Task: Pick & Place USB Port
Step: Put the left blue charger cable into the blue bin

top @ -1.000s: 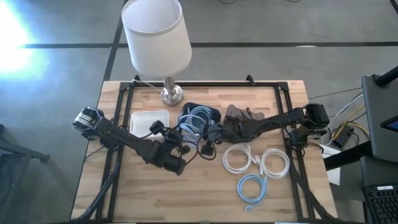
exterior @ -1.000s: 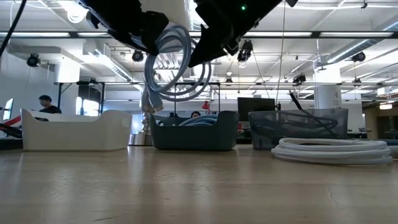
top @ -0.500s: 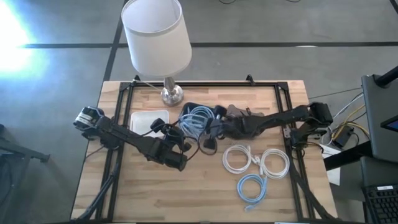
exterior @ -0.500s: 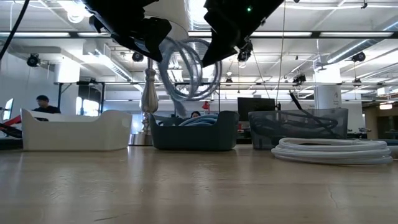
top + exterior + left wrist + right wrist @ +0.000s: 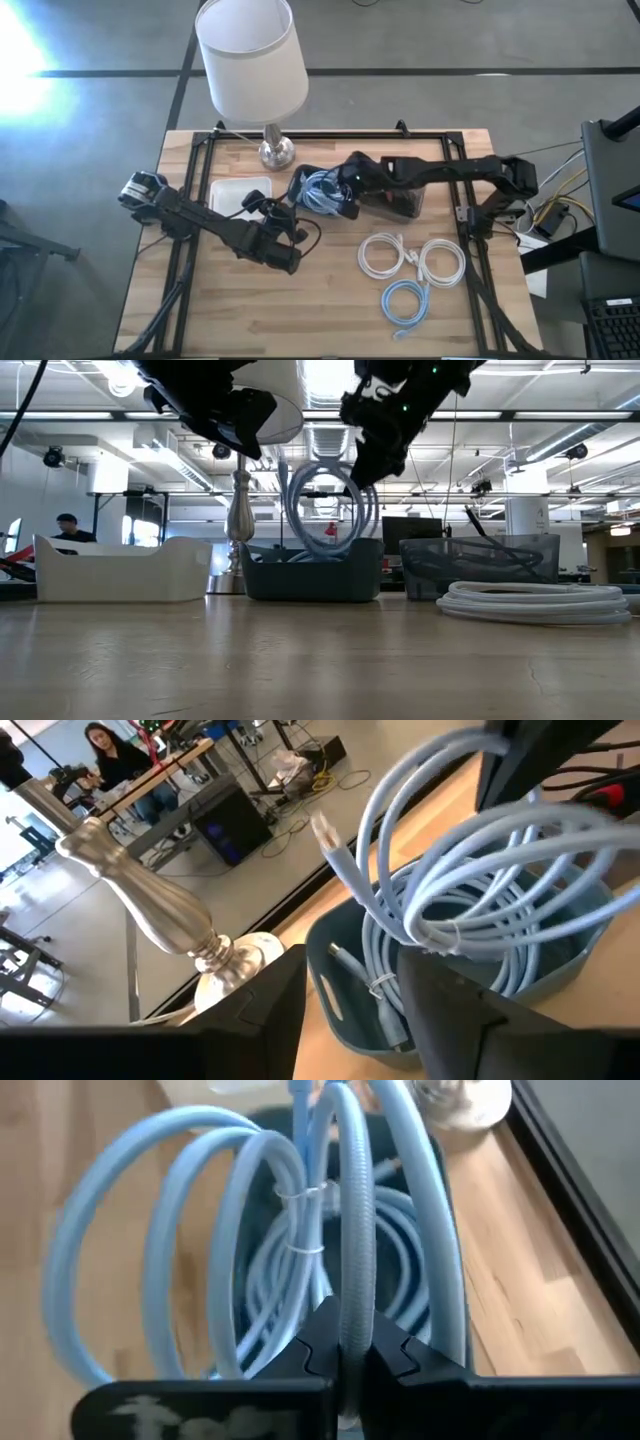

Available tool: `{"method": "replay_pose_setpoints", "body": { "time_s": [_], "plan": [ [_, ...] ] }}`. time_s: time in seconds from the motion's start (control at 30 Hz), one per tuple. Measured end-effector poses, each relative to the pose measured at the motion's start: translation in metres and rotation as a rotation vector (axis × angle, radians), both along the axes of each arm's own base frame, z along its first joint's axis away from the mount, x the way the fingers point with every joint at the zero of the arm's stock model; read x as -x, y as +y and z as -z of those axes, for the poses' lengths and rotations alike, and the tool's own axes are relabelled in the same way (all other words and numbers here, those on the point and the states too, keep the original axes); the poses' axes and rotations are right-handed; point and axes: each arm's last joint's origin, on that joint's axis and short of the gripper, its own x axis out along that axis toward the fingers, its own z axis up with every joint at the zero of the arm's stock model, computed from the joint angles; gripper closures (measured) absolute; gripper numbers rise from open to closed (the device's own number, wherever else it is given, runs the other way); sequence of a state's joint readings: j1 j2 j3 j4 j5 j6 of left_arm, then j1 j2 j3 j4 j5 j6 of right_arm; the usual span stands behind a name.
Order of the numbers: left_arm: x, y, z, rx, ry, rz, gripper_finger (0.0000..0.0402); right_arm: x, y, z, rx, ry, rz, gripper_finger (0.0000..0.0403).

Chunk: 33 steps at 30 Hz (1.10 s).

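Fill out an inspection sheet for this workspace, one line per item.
Surface: wooden table, black frame along its edges.
Job's things: coiled blue cable hanging over the dark bin, which holds more blue cable.
Clutter: white tray, mesh basket, lamp.
Grippers: right gripper shut on the coiled blue cable above the dark bin; left gripper open, holding nothing, over the table near the white tray.
Cables: two white coils and one blue coil lying on the table.
Surroundings: person seated in the room beyond.

no readable text, labels or signs
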<state>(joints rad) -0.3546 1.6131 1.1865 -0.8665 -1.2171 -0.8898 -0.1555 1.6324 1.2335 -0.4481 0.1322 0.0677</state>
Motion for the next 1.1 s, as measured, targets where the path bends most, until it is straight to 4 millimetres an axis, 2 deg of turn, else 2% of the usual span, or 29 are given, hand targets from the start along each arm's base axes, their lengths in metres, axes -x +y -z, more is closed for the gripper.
{"method": "replay_pose_setpoints", "body": {
  "time_s": [0.17, 0.37, 0.6, 0.73, 0.9, 1.1],
  "plan": [
    [0.002, 0.001, 0.004, -0.005, 0.015, 0.0, 0.0239, -0.003, -0.015, 0.012, -0.011, 0.03, -0.039, 0.0394],
    [0.002, 0.0, 0.006, 0.017, 0.027, 0.007, 0.0238, -0.005, -0.018, 0.016, -0.025, 0.036, -0.058, 0.0389],
    [0.003, 0.001, 0.008, 0.02, 0.037, 0.008, 0.0238, -0.004, -0.02, 0.014, -0.026, 0.032, -0.079, 0.0352],
    [0.003, 0.001, 0.009, 0.042, 0.046, 0.015, 0.0238, -0.003, -0.027, 0.014, 0.057, 0.054, 0.004, 0.0327],
    [0.003, 0.0, 0.009, 0.062, 0.053, 0.02, 0.0238, -0.002, -0.035, 0.006, 0.207, 0.085, 0.087, 0.0307],
    [0.003, 0.0, 0.01, 0.065, 0.055, 0.021, 0.0238, -0.005, -0.036, -0.009, 0.236, 0.065, 0.076, 0.0305]
  ]
}}
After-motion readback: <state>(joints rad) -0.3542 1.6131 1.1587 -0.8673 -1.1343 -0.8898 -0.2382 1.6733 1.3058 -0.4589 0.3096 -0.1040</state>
